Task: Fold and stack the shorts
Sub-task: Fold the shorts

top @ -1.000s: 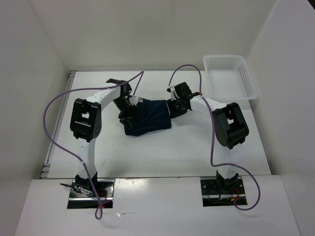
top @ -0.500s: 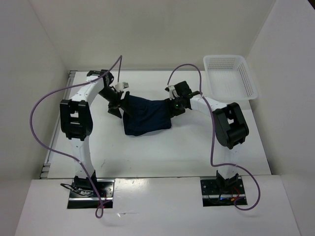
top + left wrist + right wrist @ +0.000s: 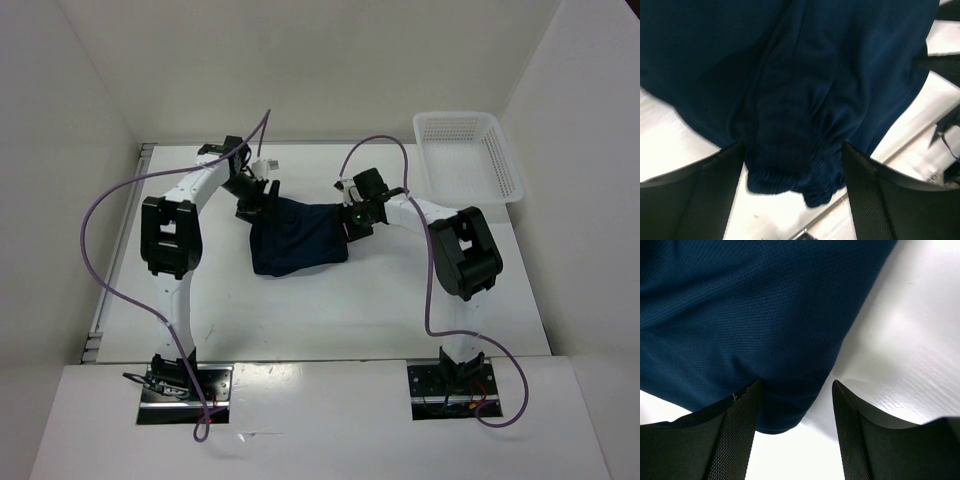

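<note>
The dark navy shorts (image 3: 297, 238) lie bunched in a folded heap on the white table, between the two arms. My left gripper (image 3: 258, 197) is at the heap's upper left corner. In the left wrist view its fingers (image 3: 700, 200) stand wide apart, open (image 3: 794, 150), with the gathered waistband (image 3: 790, 170) lying between them. My right gripper (image 3: 350, 218) is at the heap's right edge. In the right wrist view it is open (image 3: 796, 390), with a rounded corner of the fabric (image 3: 780, 405) between the fingers (image 3: 730, 440), nearer the left one.
A white mesh basket (image 3: 468, 158) stands at the table's back right corner, holding nothing. White walls enclose the table on the left, back and right. Purple cables arc above both arms.
My left arm swung out to the left, then came back to the upper left corner of the shorts. The right arm has barely moved. The heap keeps about the same place.
</note>
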Motion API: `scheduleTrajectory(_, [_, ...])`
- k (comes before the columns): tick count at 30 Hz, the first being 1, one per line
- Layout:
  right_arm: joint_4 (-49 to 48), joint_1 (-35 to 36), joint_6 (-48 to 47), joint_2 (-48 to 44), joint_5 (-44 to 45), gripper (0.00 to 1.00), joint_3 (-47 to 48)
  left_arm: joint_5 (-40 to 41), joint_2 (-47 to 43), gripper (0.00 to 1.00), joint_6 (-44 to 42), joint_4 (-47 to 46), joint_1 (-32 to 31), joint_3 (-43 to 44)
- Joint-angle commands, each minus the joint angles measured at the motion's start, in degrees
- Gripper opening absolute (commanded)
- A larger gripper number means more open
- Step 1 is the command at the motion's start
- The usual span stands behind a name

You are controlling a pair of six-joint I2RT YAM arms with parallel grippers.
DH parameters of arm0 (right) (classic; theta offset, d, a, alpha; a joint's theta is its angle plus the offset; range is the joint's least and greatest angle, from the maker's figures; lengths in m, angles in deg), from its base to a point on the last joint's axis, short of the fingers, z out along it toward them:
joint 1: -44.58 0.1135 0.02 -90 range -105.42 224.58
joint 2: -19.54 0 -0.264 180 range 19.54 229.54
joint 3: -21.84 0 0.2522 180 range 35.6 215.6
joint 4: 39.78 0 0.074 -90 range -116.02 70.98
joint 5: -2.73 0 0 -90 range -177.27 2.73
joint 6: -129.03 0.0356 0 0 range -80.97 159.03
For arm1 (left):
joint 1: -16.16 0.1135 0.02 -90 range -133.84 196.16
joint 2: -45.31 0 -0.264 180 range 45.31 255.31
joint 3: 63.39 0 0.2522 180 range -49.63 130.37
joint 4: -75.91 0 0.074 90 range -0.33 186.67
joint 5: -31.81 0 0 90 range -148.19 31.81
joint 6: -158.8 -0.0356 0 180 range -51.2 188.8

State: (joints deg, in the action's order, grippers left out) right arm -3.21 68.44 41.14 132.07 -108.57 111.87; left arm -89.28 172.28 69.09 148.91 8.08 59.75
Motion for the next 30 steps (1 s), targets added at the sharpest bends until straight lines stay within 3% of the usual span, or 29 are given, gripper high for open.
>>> scheduleTrajectory(1, [-1.19,0.23,1.31,0.41,-4.09,0.63,-1.73,2.61,0.63,0.77,-0.3,-2.72,-1.67,1.72])
scheduleTrajectory(4, [-1.19,0.23,1.93,0.93,-6.03,0.61,-3.05,3.85,1.25,0.56,-0.3,-3.87,-1.68,0.57])
scheduleTrajectory(7, [-1.19,0.23,2.46,0.94,-7.26,0.51,-3.58,5.07,2.3,0.42,-0.3,-5.45,-1.16,0.57])
scheduleTrajectory(8, [-1.19,0.23,2.46,1.46,-7.26,0.42,-3.58,5.08,2.31,0.3,-0.3,-5.45,-1.15,1.61])
scheduleTrajectory(10, [-1.19,0.23,2.46,1.46,-7.26,0.3,-3.58,5.08,2.84,0.17,-0.3,-7.29,-0.02,2.85])
scheduleTrajectory(11, [-1.19,0.23,2.46,1.46,-7.26,0.16,-4.11,5.08,2.84,0.12,-0.3,-7.82,-0.01,2.85])
scheduleTrajectory(14, [-1.19,0.23,1.93,0.94,-7.26,0.01,-4.72,5.6,1.35,0.06,-0.3,-12.03,2.18,2.6])
scheduleTrajectory(17, [-1.19,0.23,1.93,0.23,-6.03,0.0,-5.25,6.83,-0.5,0.06,-0.3,-15.47,3.94,0.49])
scheduleTrajectory(19, [-1.19,-0.3,1.41,0.23,-4.72,0.06,-5.25,6.83,-0.5,0.08,-0.3,-15.47,3.95,0.48])
scheduleTrajectory(20, [-1.19,-0.3,1.41,0.23,-4.72,0.14,-4.73,5.88,-0.5,0.11,-0.3,-15.47,3.95,-0.13])
scheduleTrajectory(21, [-1.19,-0.3,0.88,0.23,-4.72,0.34,-4.73,3.95,-0.5,0.14,-0.3,-15.47,3.95,-0.13])
scheduleTrajectory(23, [-1.19,-0.3,-0.35,0.23,-4.72,0.51,-2.71,2.45,-0.5,0.29,-0.3,-15.47,3.95,-1.01])
scheduleTrajectory(24, [-1.19,-0.3,-1.05,-0.29,-4.72,0.54,-2.01,2.44,-0.5,0.45,-0.3,-15.47,3.42,-1.71])
scheduleTrajectory(27, [-0.05,-0.3,-3.95,-1.43,-4.72,0.79,0.89,1.21,-1.21,0.66,-0.3,-15.47,3.42,-2.24])
scheduleTrajectory(30, [1.18,-0.3,-6.93,-3.27,-2.78,0.88,3.62,1.21,-2.35,0.76,-0.3,-15.47,3.42,-2.24])
